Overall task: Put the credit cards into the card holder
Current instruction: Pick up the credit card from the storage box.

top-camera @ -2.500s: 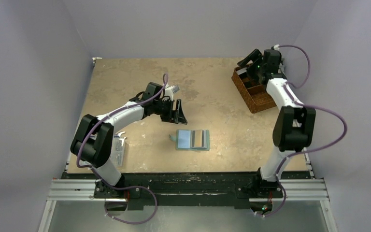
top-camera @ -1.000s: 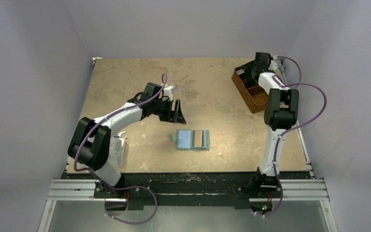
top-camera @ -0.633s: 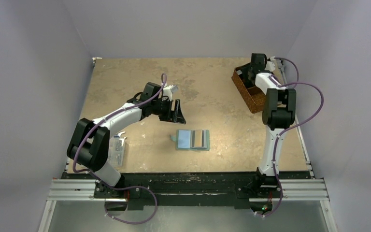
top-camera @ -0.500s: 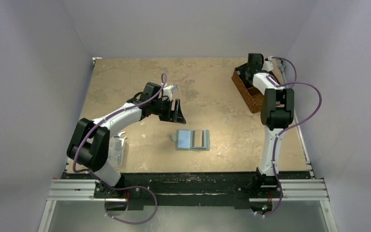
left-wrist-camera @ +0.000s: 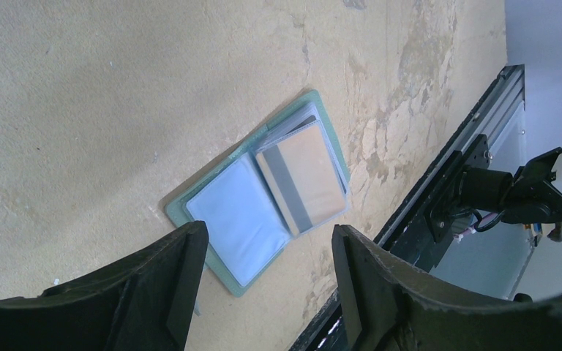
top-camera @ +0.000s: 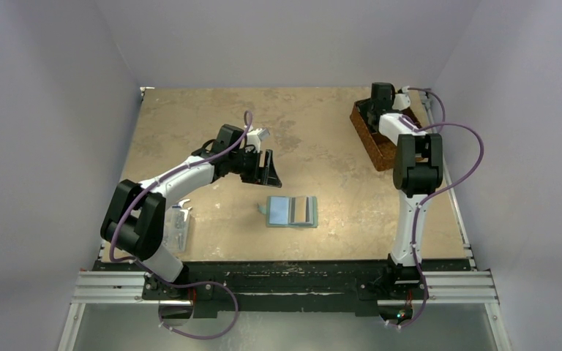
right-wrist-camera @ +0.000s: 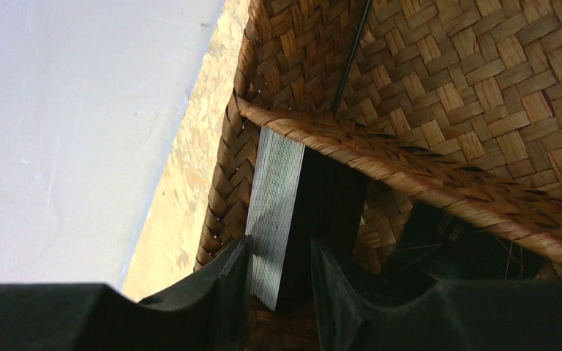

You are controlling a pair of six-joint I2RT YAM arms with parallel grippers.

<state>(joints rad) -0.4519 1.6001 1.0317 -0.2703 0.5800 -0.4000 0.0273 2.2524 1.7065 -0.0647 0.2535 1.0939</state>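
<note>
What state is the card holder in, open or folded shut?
Open. The card holder lies spread flat on the table, both inner halves facing up; a tan striped card shows on one half.

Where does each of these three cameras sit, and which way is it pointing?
Top external: above and behind, looking down on the table; left arm and right arm show.
Left wrist: on the left arm, looking down at the open card holder; left gripper at bottom.
Right wrist: on the right arm, looking into the woven basket at stacked credit cards; right gripper straddles them.
Shared: top and left wrist both show the card holder.
</note>
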